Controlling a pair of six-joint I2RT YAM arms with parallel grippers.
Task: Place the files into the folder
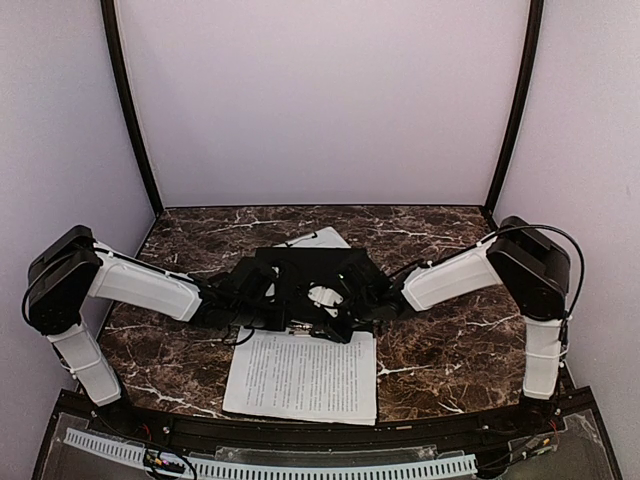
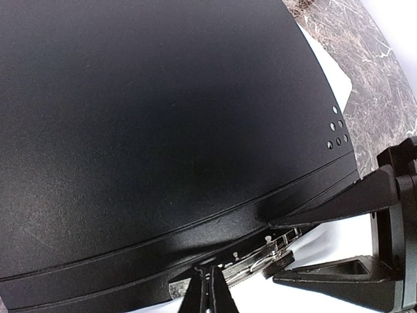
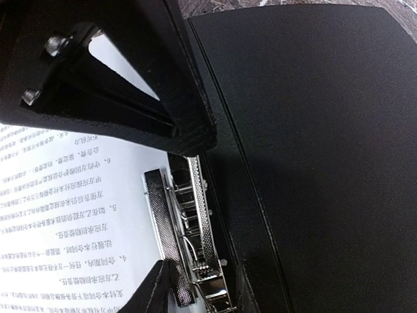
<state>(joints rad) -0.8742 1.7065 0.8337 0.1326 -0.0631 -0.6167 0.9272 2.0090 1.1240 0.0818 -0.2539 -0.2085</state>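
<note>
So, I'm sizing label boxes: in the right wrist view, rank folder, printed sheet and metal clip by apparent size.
1. folder, black inside, covering the right half
2. printed sheet, cropped by the frame edge
3. metal clip, clearly smallest

- left arm: smooth white link shells with rounded edges, set between bulky black joint housings.
- right arm: the same white shells and black joints, and a thin black cable loops round the far right joint.
- left pincer: matt black, with two slim fingers.
- right pincer: black and rough-grained, its finger an open triangular frame with two silver screws near its base.
</note>
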